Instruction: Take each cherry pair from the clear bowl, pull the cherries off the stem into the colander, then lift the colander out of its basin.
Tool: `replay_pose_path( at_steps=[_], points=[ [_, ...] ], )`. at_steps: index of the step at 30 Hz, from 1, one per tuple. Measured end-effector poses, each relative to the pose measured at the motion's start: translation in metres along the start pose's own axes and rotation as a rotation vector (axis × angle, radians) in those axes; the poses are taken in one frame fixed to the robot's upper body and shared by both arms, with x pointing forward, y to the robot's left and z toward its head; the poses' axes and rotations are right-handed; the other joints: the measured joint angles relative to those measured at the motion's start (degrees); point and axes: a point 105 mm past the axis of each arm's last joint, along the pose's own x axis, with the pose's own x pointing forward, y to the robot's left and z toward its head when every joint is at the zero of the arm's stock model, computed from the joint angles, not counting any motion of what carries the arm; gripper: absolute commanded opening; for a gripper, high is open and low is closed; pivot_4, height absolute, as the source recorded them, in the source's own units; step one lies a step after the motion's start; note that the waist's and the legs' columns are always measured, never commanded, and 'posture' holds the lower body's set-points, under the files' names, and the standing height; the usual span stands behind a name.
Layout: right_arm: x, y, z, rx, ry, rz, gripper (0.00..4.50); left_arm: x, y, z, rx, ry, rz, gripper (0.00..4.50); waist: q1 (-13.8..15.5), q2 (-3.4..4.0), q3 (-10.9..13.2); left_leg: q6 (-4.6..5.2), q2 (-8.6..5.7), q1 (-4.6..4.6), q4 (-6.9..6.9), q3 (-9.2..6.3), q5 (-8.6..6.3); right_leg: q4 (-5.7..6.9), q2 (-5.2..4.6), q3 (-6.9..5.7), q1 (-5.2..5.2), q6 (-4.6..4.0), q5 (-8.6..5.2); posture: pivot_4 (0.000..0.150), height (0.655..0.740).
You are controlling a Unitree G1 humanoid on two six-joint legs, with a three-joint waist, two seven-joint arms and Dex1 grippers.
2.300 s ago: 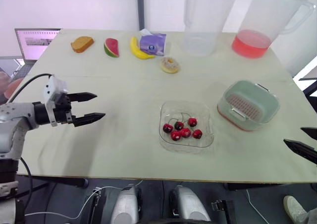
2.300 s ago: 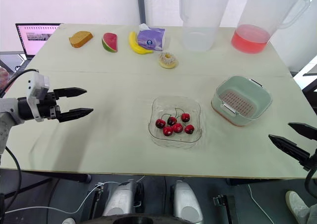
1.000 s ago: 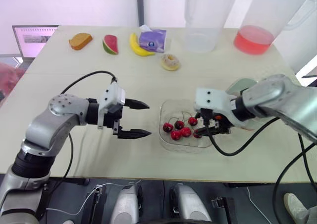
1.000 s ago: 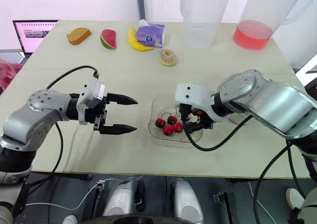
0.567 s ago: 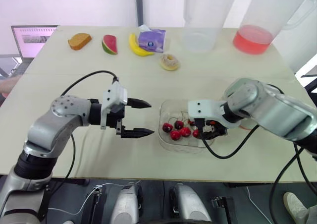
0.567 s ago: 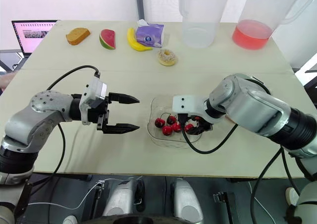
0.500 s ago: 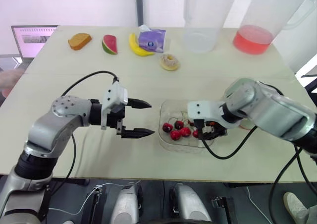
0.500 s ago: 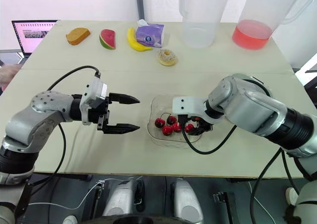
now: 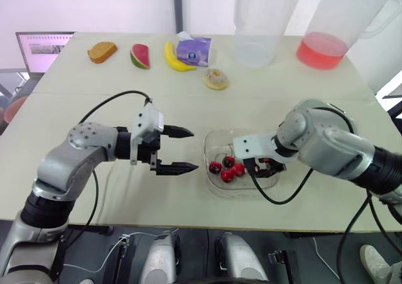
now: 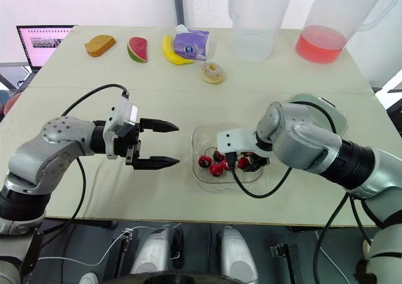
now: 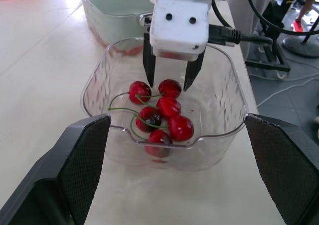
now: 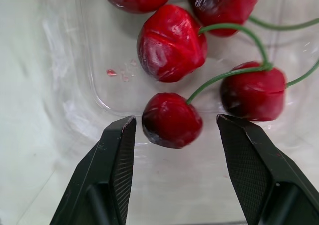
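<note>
Reaching down into the clear bowl (image 11: 92, 80), the right claw (image 11: 169, 83) is seen with its fingers spread, one on each side of a single cherry (image 12: 172, 120). A gap is visible between that cherry and each finger, so nothing is pinched. A green stem is seen to join this cherry to a second one (image 12: 254, 93). Six cherries (image 11: 169, 107) are counted in the bowl, clustered near its middle. The pale green colander (image 11: 107, 8) is noted just beside the bowl, on the side away from the left arm. The left claw (image 9: 191, 149) is held level over the surface (image 9: 125, 221), near the bowl's left wall, its fingers spread wide and empty. Along the far edge of the surface are recorded a bread slice (image 9: 103, 51), a watermelon slice (image 9: 140, 56), a banana (image 9: 177, 58), a tissue pack (image 9: 193, 50), a doughnut (image 9: 216, 78), an empty pitcher (image 9: 257, 20) and a pitcher with red liquid (image 9: 330, 26).
</note>
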Motion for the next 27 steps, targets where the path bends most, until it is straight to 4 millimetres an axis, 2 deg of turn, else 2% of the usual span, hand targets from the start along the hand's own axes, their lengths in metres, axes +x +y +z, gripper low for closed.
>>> replay_pose_path(
  at_steps=[7,9,12,13,22,27],
  points=[
    [0.006,0.001,-0.003,-0.026,0.031,0.010,2.73,0.001,0.000,0.001,0.000,-0.001,0.006,4.50,0.01,0.00,0.00,-0.01,0.00,0.01,0.01,-0.01,0.01,0.02,0.01,-0.01,0.00,0.00,0.00,0.150,0.7400],
    [0.008,0.001,-0.003,-0.026,0.035,0.016,2.20,0.001,-0.001,0.001,-0.002,-0.005,0.003,4.50,0.00,0.00,0.00,-0.02,0.00,0.01,0.01,0.00,0.01,0.03,0.01,-0.01,0.00,0.00,0.00,0.150,0.7400],
    [0.009,0.000,-0.001,-0.037,0.038,0.012,0.97,0.001,-0.001,0.002,-0.005,-0.008,0.001,4.50,-0.02,0.00,0.00,-0.03,0.00,0.02,0.01,-0.01,0.02,0.04,0.02,-0.01,0.01,0.00,0.00,0.150,0.7400],
    [0.009,0.000,-0.001,-0.037,0.038,0.010,0.78,0.001,-0.001,0.002,-0.007,-0.010,0.000,4.50,-0.02,0.00,0.00,-0.03,0.00,0.03,0.01,0.00,0.02,0.04,0.02,0.00,0.01,0.00,0.00,0.150,0.7400],
    [-0.003,-0.007,0.006,-0.016,0.004,-0.024,0.78,0.001,-0.001,0.001,-0.014,-0.007,-0.002,4.50,-0.02,0.00,0.00,-0.04,0.00,0.04,0.01,-0.01,0.02,0.06,0.03,-0.01,0.01,0.00,0.00,0.150,0.7400],
    [-0.037,-0.008,0.017,-0.008,-0.068,-0.081,0.78,0.001,-0.001,0.001,-0.012,-0.007,-0.002,4.50,-0.01,0.01,0.00,-0.04,0.00,0.04,0.01,-0.02,0.02,0.06,0.02,-0.02,0.02,0.00,0.00,0.150,0.7400]
  ],
)
